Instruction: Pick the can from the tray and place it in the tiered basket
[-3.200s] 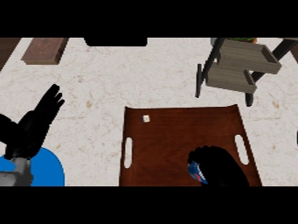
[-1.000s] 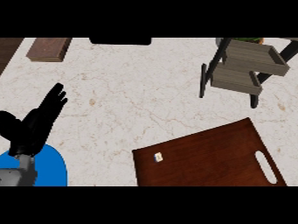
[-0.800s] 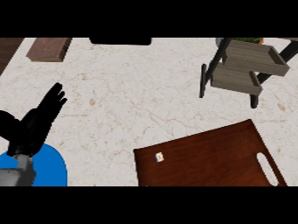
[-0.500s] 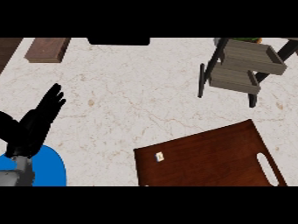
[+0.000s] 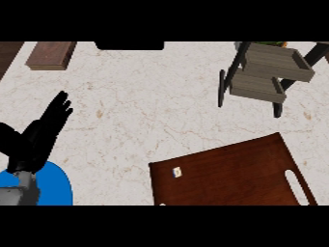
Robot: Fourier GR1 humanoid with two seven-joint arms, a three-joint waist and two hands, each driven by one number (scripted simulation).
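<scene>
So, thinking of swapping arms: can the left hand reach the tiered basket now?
Doubtful: nothing blocks the way, but the left hand rests far across the counter from the tiered basket.

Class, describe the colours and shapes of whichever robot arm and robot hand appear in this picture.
Only the left one shows: a black robot hand with slim fingers and a thumb, on a grey forearm. No cables are visible.

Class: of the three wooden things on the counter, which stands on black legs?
The tiered basket, upper right; the tray and the small block lie flat on the counter.
</scene>
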